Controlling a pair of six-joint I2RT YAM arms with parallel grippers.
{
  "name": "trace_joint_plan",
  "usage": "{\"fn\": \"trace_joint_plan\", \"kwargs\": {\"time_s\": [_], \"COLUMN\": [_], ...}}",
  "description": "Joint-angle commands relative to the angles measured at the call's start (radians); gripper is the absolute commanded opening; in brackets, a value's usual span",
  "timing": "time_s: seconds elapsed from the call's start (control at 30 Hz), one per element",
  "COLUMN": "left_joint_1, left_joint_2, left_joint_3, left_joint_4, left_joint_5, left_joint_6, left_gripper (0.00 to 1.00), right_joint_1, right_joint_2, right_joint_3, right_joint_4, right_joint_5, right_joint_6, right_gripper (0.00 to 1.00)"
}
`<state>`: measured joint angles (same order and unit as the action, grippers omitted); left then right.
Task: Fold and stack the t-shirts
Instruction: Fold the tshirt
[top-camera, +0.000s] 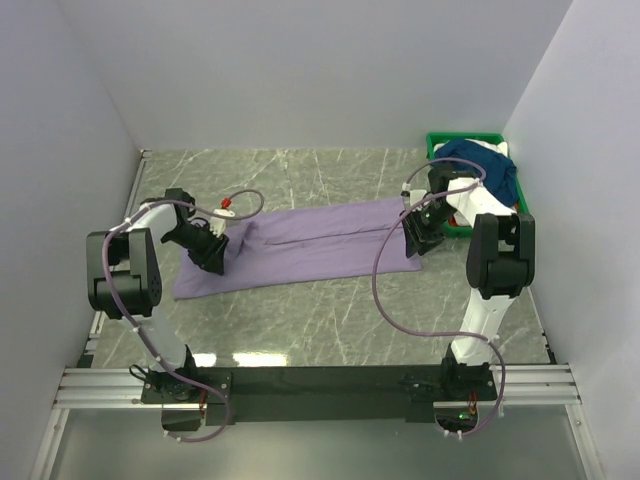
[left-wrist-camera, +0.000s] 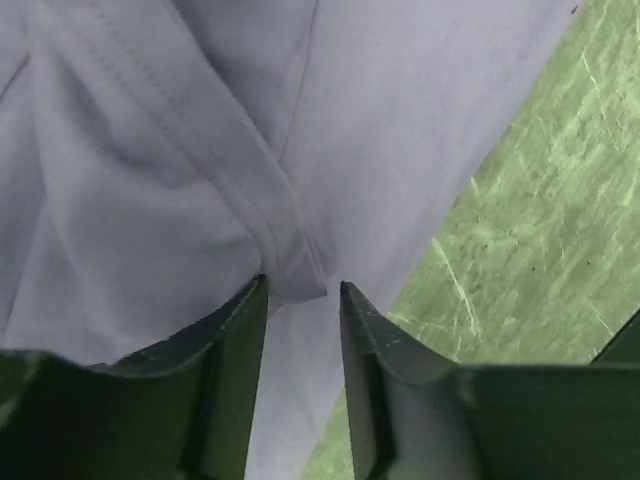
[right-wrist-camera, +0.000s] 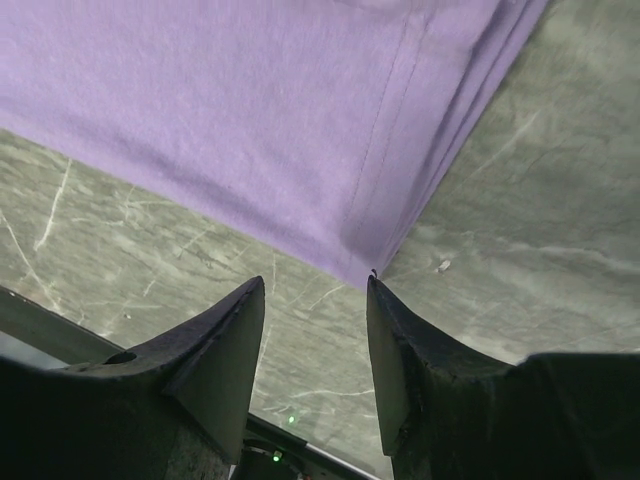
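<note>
The lavender t-shirt (top-camera: 300, 245) lies folded lengthwise in a long strip across the middle of the table. My left gripper (top-camera: 212, 252) is open over its left end; in the left wrist view (left-wrist-camera: 303, 290) a sleeve fold of the shirt (left-wrist-camera: 180, 170) sits just ahead of the fingertips. My right gripper (top-camera: 418, 240) is open at the shirt's right end; in the right wrist view (right-wrist-camera: 315, 285) the shirt's corner (right-wrist-camera: 300, 130) lies just beyond the fingertips, none of it between them. A navy shirt (top-camera: 485, 165) with white cloth lies in the bin.
A green plastic bin (top-camera: 438, 145) stands at the back right against the wall. White walls close in the left, back and right. The marble table (top-camera: 330, 320) runs to a black rail at the near edge.
</note>
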<state>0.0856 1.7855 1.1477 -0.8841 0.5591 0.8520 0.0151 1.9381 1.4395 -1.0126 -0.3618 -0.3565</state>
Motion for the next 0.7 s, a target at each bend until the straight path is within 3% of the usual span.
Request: {"fn": "trace_joint_plan", "kwargs": {"time_s": [0.0, 0.23, 0.47, 0.6, 0.67], "left_joint_1": [0.031, 0.086, 0.091, 0.088, 0.089], "left_joint_2": [-0.034, -0.149, -0.198, -0.189, -0.167], "left_joint_3": [0.049, 0.046, -0.132, -0.172, -0.164], "left_joint_4": [-0.011, 0.011, 0.189, 0.205, 0.24], "left_joint_5": [0.028, 0.121, 0.041, 0.006, -0.083], "left_joint_6": [0.01, -0.068, -0.387, -0.47, -0.569], "left_gripper": [0.42, 0.44, 0.35, 0.34, 0.31], "right_joint_1": [-0.003, 0.011, 0.048, 0.074, 0.085], "right_joint_2": [0.012, 0.067, 0.235, 0.268, 0.272], "right_joint_3": [0.067, 0.192, 0.338, 0.326, 0.299], "right_joint_4": [-0.024, -0.021, 0.005, 0.038, 0.048], "right_joint_5": [-0.026, -0.072, -0.089, -0.031, -0.011], "right_joint_6": [-0.001, 0.016, 0.073, 0.096, 0.102], "right_gripper": [0.52, 0.51, 0.45, 0.42, 0.38]}}
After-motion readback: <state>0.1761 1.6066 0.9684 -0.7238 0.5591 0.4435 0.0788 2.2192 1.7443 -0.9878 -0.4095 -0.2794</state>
